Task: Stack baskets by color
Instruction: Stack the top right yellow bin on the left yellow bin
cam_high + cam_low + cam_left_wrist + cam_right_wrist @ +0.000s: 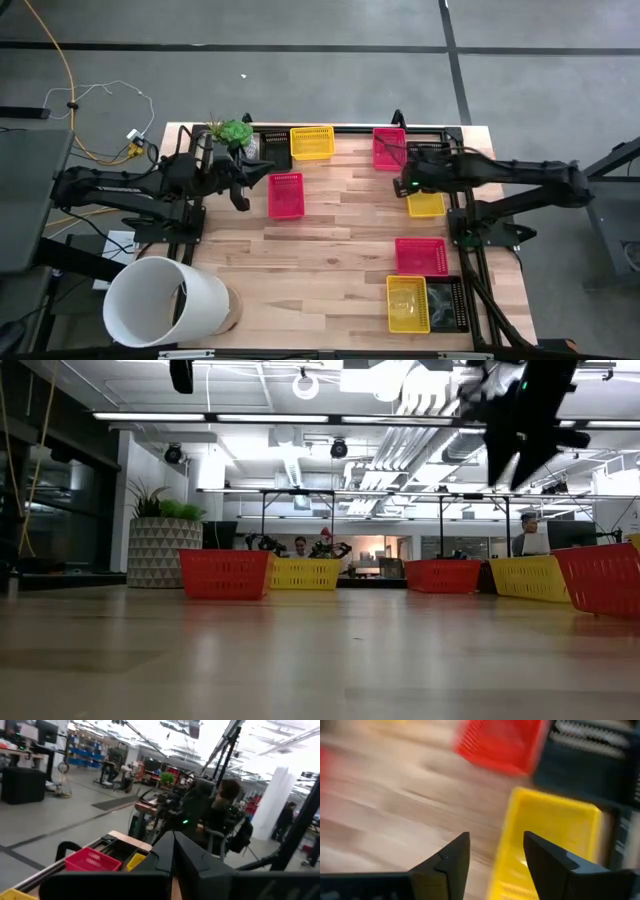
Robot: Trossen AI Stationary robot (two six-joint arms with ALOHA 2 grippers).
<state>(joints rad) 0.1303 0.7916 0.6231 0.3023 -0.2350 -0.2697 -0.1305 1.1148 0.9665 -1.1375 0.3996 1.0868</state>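
Observation:
Several baskets lie on the wooden table. My right gripper (408, 186) (492, 862) is open above a yellow basket (427, 205) (547, 840) near the right edge, with nothing between its fingers. In the low view it hangs high (520, 435) over that basket (530, 577). A pink-red basket (389, 148) (500, 742) lies behind it. My left gripper (240, 192) (172, 857) is shut and empty, just left of another pink-red basket (286, 195) (226, 573). At the back edge sit a yellow basket (312, 142) and a black one (272, 148).
At the front right lie a pink-red basket (421, 255), a yellow basket (408, 303) and a black basket (447, 303). A large white bucket (165, 300) lies at the front left corner. A green plant (232, 132) stands at the back left.

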